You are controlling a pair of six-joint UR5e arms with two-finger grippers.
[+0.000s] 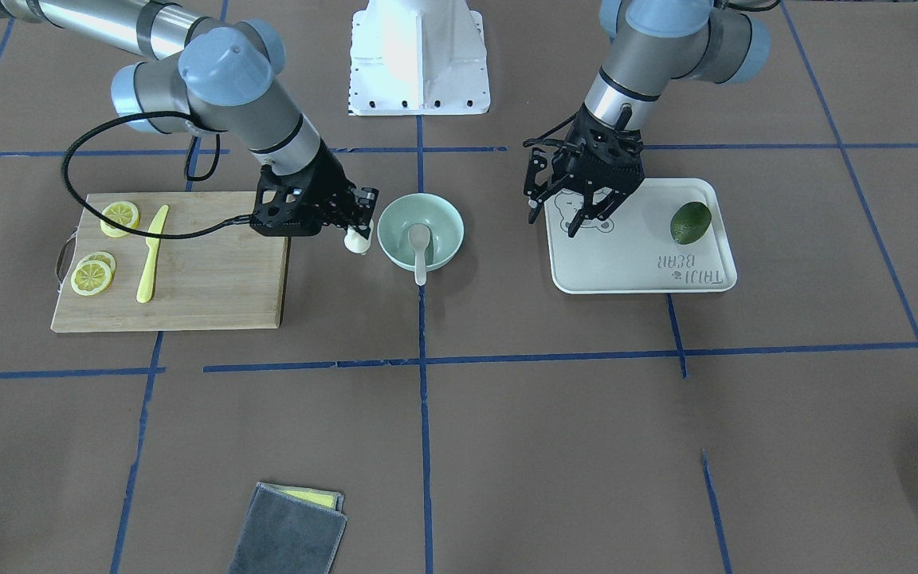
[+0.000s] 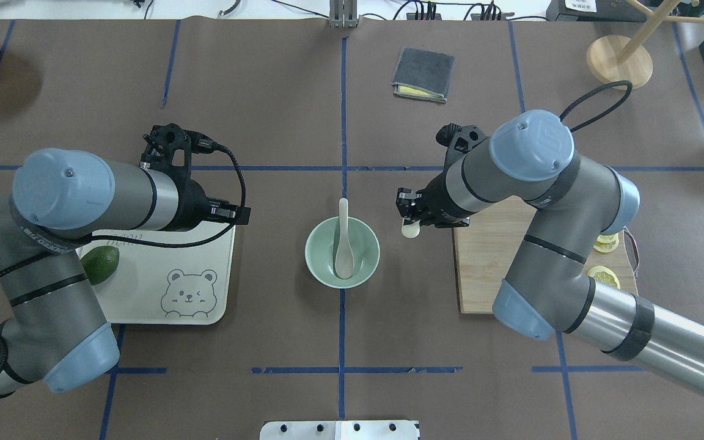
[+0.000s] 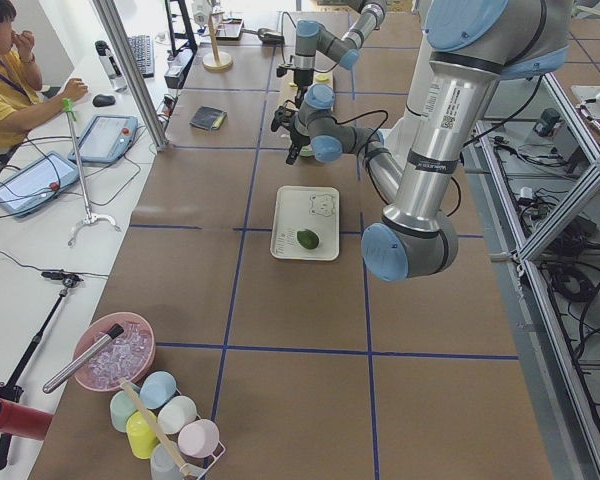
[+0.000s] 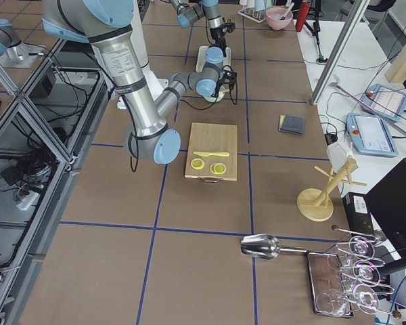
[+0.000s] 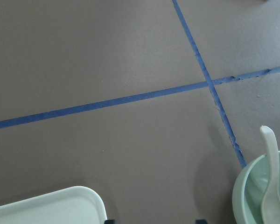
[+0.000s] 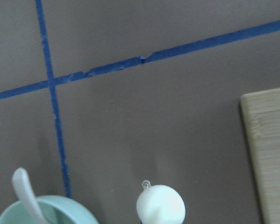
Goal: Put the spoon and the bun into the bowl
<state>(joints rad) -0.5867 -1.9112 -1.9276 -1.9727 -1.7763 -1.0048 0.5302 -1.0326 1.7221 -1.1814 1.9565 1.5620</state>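
The pale mint-green bowl (image 1: 448,227) stands at the table's middle, with the grey-white spoon (image 1: 419,244) lying in it, handle over the rim. My right gripper (image 1: 353,229) is shut on the white bun (image 1: 358,242) and holds it just beside the bowl, between the bowl and the cutting board. The right wrist view shows the bun (image 6: 160,205) with its pointed top, next to the bowl (image 6: 79,213). My left gripper (image 1: 572,217) is open and empty over the near corner of the tray. In the overhead view the spoon (image 2: 344,244) rests in the bowl (image 2: 318,261).
A wooden cutting board (image 1: 204,287) holds lemon slices (image 1: 120,217) and a yellow knife (image 1: 151,255). A white bear tray (image 1: 642,267) holds a green avocado (image 1: 691,222). A grey cloth (image 1: 288,530) lies at the operators' edge.
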